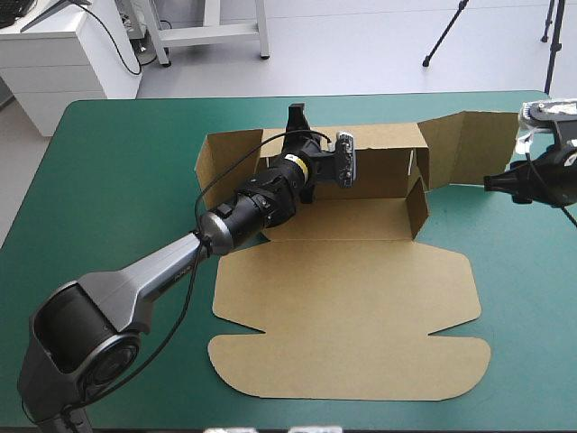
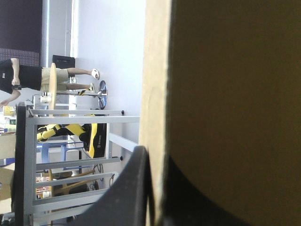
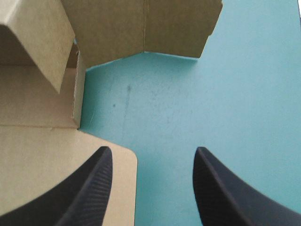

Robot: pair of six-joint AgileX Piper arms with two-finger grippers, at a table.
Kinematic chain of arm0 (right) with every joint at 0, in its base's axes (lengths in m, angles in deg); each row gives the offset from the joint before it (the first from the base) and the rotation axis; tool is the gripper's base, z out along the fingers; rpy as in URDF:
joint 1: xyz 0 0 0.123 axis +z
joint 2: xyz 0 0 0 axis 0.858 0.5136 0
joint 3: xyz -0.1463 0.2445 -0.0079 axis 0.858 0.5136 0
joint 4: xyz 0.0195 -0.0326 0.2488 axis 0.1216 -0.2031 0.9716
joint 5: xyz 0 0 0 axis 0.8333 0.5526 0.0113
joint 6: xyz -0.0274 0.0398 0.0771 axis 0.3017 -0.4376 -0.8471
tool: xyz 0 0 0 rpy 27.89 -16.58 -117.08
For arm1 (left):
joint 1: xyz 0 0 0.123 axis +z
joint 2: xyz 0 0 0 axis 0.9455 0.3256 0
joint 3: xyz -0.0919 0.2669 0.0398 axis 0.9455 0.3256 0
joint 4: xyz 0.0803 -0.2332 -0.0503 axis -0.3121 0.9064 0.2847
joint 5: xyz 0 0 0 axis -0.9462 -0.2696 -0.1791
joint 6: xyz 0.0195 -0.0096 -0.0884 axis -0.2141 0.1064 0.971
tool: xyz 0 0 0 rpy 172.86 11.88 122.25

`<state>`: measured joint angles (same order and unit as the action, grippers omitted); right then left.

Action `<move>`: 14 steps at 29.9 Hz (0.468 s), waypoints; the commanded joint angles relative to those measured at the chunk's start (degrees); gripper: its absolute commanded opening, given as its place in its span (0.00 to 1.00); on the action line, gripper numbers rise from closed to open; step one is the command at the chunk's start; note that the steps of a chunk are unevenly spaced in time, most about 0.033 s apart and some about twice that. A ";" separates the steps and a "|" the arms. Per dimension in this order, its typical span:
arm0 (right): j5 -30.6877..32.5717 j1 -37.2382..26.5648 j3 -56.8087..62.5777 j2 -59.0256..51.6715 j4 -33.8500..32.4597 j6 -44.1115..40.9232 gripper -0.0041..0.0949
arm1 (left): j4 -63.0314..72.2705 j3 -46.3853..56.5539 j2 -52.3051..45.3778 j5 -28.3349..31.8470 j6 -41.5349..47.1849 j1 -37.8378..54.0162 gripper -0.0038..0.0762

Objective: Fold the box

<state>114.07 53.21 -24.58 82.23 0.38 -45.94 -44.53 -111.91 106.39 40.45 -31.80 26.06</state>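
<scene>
High view: left jaws pinch box (image 1: 343, 298) wall; right jaws wide over teal-green cover (image 1: 117, 180).

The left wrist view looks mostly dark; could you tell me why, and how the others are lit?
Left wrist view: the box, pinched in the left hand, stands close, its near face in shade. High view: even light, soft shadows. Right wrist view: teal-green cover evenly lit.
</scene>
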 commanded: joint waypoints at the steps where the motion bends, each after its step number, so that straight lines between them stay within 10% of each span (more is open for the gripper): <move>1: -4.05 -1.53 -6.75 2.33 1.17 0.48 0.52 | -0.07 1.21 -2.52 3.55 3.35 -1.50 0.04; 14: -2.88 -2.61 -30.43 19.33 8.80 3.55 0.52 | -9.44 1.75 -1.51 0.24 8.14 -3.46 0.04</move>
<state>113.84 51.00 -48.72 99.89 7.24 -43.35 -52.67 -109.59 106.12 39.58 -24.88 24.22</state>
